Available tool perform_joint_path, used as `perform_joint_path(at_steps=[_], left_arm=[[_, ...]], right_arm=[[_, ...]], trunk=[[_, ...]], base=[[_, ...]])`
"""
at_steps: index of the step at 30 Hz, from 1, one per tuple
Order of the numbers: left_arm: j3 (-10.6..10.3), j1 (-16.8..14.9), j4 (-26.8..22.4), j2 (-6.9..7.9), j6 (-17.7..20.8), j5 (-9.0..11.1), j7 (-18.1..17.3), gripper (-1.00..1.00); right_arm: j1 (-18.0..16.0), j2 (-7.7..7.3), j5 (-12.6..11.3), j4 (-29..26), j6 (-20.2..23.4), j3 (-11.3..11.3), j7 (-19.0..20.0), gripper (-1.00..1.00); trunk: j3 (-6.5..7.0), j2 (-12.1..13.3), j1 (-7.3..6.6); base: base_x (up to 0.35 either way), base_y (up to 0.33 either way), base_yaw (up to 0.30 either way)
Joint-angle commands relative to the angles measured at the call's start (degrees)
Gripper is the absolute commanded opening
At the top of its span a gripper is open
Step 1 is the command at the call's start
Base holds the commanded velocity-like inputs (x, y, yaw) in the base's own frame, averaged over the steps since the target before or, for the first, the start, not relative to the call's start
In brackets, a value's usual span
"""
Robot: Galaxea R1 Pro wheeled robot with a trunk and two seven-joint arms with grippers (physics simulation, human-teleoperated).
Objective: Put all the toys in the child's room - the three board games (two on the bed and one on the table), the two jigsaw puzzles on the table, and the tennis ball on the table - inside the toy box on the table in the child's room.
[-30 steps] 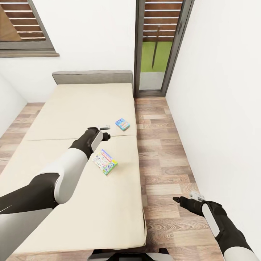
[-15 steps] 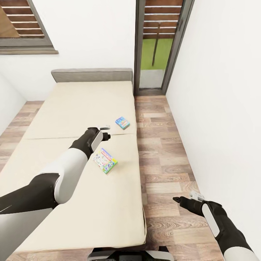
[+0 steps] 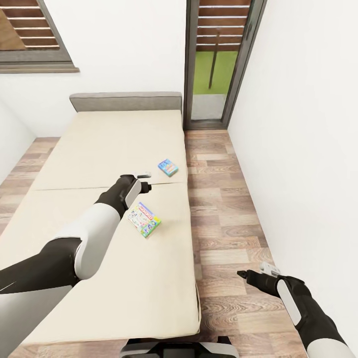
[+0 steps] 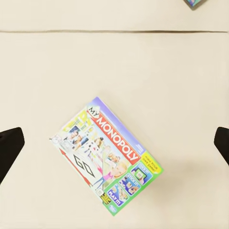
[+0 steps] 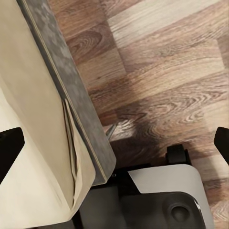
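Note:
Two board games lie on the bed, on its plain beige mattress. A green, yellow and red Monopoly box is nearer me, and a blue box lies beyond the mattress seam. My left gripper hovers open above the mattress between the two boxes. In the left wrist view the Monopoly box lies flat below my left gripper, whose fingertips are spread wide at the frame's edges. A corner of the blue box shows there too. My right gripper hangs open over the floor beside the bed.
A strip of wood-plank floor runs between the bed and the white right wall. A glass door stands past the grey headboard. The right wrist view shows the bed's dark frame and my base.
The whole head view has shifted a little, so the bed sits slightly higher in the picture. Both arms and both boxes keep their places.

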Motion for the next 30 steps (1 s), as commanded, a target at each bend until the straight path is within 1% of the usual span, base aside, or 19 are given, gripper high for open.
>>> perform_joint_path(at_steps=[1,30], left_arm=[[0.37,-0.03,-0.08,-0.06,0.25,0.09,0.20,1.00],[0.50,-0.10,0.06,-0.06,0.59,0.32,0.29,1.00]], right_arm=[[-0.03,0.01,0.18,0.00,0.32,-0.14,0.32,1.00],[-0.03,0.03,0.22,0.49,0.37,0.24,0.30,1.00]], trunk=[[-0.08,-0.09,0.03],[-0.09,-0.09,0.03]], base=[[0.000,0.000,0.000],[0.000,0.000,0.000]])
